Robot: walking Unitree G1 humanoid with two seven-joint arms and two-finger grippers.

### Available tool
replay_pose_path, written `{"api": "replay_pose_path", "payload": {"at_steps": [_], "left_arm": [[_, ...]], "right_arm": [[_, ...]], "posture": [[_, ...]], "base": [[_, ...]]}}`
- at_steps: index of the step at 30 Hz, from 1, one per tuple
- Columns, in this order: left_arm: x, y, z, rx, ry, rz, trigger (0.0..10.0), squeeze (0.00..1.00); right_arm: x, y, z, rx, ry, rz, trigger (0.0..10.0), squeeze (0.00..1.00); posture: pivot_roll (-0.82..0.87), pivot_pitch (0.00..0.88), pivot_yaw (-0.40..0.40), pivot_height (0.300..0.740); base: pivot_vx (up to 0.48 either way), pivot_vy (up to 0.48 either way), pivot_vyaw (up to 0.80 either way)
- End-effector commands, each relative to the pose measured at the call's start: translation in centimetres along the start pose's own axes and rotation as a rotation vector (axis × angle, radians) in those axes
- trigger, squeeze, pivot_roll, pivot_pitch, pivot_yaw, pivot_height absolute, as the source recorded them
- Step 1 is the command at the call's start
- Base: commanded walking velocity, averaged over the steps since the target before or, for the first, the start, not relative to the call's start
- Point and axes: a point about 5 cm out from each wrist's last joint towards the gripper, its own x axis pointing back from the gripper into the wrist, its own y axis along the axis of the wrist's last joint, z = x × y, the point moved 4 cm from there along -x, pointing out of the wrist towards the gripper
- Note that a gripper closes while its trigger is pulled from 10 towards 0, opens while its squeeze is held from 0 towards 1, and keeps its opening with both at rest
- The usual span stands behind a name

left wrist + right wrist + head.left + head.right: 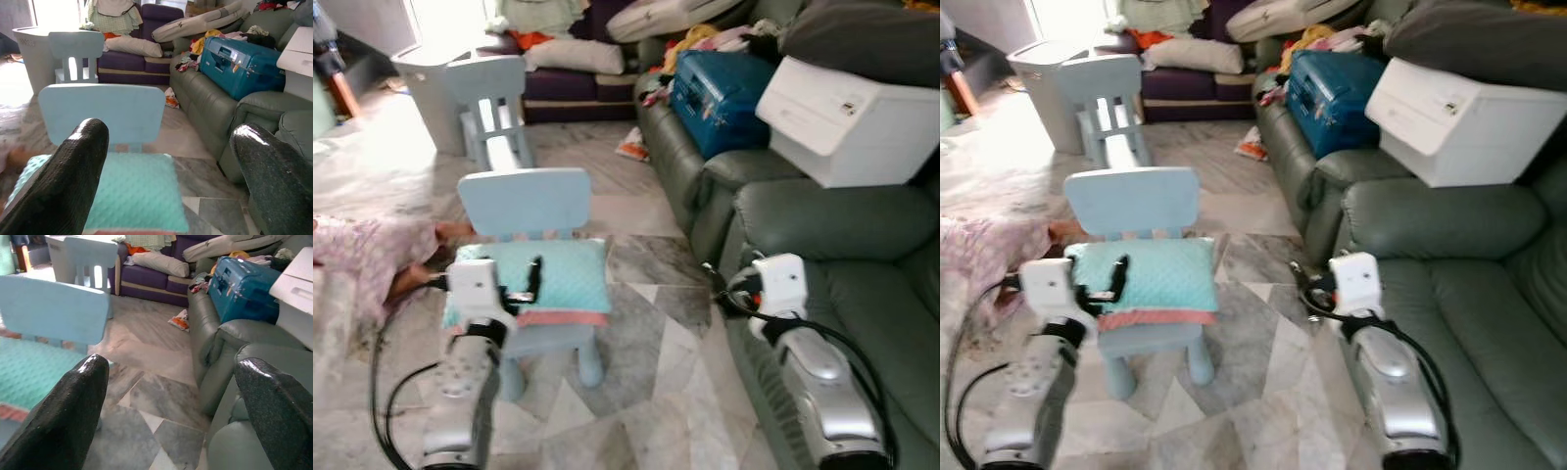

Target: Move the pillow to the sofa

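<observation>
Hovering w/ fingers apart over pillow (548, 279), left gripper (530, 284) should've pinched its 3 o'clock edge — soft, light. Right gripper (720, 289) also spread, nr sofa (842, 235).

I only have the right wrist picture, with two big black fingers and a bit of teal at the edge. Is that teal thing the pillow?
Observer: Yes. The teal pillow lies on the seat of a small light-blue chair.
Operator: Is anything holding it?
Observer: No. The left gripper hovers over its near-left part, fingers open.
Operator: And the arm I'm looking from?
Observer: The right gripper is open too, beside the grey-green sofa, apart from the pillow.
Operator: What's on the sofa?
Observer: A white box sits on the armrest.
</observation>
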Motion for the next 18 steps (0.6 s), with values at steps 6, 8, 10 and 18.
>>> {"api": "replay_pose_path", "payload": {"at_steps": [6, 8, 10, 18], "left_arm": [[-0.02, 0.25, 0.62, -0.004, 0.015, -0.003, 10.0, 0.0], [-0.02, 0.14, 0.68, -0.003, 0.022, 0.005, 10.0, 0.0], [-0.01, 0.12, 0.69, -0.006, 0.024, 0.008, 10.0, 0.0], [-0.23, -0.01, 0.65, -0.015, 0.027, 0.012, 10.0, 0.0]], "right_arm": [[-0.33, 0.75, 0.26, 0.005, 0.01, -0.021, 10.0, 0.0], [-0.35, 0.75, 0.25, 0.005, 0.01, -0.02, 10.0, 0.0], [-0.37, 0.76, 0.22, 0.007, 0.011, -0.02, 10.0, 0.0], [-0.54, 0.88, 0.06, 0.011, 0.012, -0.023, 10.0, 0.0]], "posture": [[-0.12, 0.0, -0.062, 0.74], [-0.12, 0.0, -0.062, 0.74], [-0.12, 0.0, -0.062, 0.74], [-0.12, 0.0, -0.064, 0.74]], "base": [[0.186, 0.393, 0.0], [0.0, 0.244, 0.0], [0.0, 0.0, 0.0], [0.0, 0.0, 0.0]]}}
